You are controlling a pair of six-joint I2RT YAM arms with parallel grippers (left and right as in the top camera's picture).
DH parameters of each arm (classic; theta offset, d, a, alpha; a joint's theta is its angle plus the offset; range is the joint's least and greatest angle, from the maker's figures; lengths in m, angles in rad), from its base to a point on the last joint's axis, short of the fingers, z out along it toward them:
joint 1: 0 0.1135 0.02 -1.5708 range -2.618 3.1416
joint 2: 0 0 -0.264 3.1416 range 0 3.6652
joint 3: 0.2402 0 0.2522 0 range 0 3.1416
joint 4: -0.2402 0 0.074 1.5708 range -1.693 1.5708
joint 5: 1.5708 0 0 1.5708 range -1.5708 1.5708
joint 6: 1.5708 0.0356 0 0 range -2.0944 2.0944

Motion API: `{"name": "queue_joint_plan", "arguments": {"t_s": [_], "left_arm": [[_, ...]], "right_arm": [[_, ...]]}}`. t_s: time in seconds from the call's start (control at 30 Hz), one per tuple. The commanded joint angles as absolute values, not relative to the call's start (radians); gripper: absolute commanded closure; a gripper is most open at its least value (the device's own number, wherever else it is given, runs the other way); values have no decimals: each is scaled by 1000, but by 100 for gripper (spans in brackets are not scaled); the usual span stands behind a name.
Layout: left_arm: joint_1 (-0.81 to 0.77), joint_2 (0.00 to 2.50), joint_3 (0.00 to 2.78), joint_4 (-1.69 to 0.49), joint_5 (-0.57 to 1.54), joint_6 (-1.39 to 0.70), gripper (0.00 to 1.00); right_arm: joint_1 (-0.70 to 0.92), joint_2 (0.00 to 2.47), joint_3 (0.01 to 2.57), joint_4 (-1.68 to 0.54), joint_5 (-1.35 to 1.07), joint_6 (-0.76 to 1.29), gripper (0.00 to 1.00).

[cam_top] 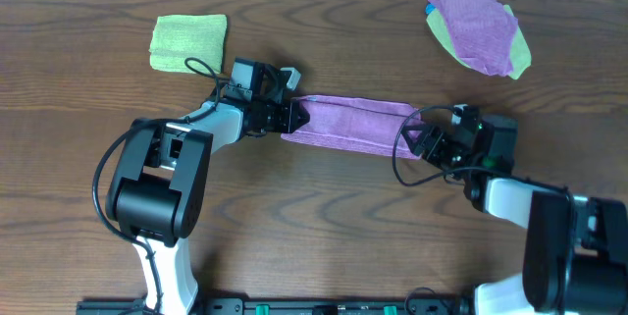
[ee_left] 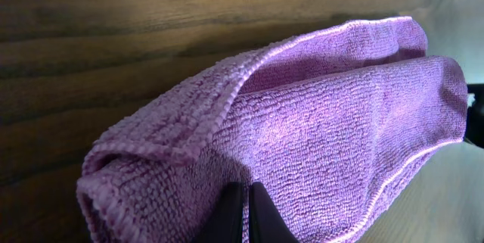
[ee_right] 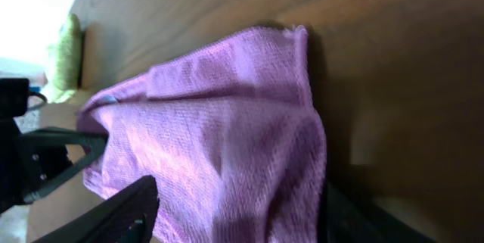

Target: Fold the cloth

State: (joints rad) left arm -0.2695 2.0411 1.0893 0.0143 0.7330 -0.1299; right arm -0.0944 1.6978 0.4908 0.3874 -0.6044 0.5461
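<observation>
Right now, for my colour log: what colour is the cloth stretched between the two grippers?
Plain purple-pink; the cloth shows best in the left wrist view.

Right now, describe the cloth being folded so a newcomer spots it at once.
On the wooden table, look at the middle, between the two arms. The cloth is the long purple-pink band running from the left gripper to the right gripper. The green cloth lies apart at the back left, the mixed pile at the back right; only this one lies at the grippers.
</observation>
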Motion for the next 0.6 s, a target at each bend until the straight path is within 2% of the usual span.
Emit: {"name": "queue_joint_plan", "arguments": {"t_s": [0.0,0.27,0.33,0.37,0.4,0.47,0.53,0.57], "left_arm": [[-271,2057,1103,15,733,-116,94],[-271,2057,1103,16,733,-116,94],[-271,2057,1103,16,733,-116,94],[-271,2057,1103,16,733,-116,94],[-271,2057,1103,16,733,-116,94],[-271,2057,1103,17,733,-117,94],[-271,2057,1103,16,733,-120,94],[-271,2057,1103,16,733,-120,94]], "right_arm": [[-84,1814,448,340,-491,591,33],[-84,1813,483,242,-498,592,40],[-84,1813,494,214,-497,576,50],[-84,1813,498,206,-497,567,58],[-85,1813,503,202,-497,567,72],[-84,1813,514,198,-497,562,92],[-84,1813,530,197,-497,559,99],[-84,1813,538,197,-498,554,99]]}}
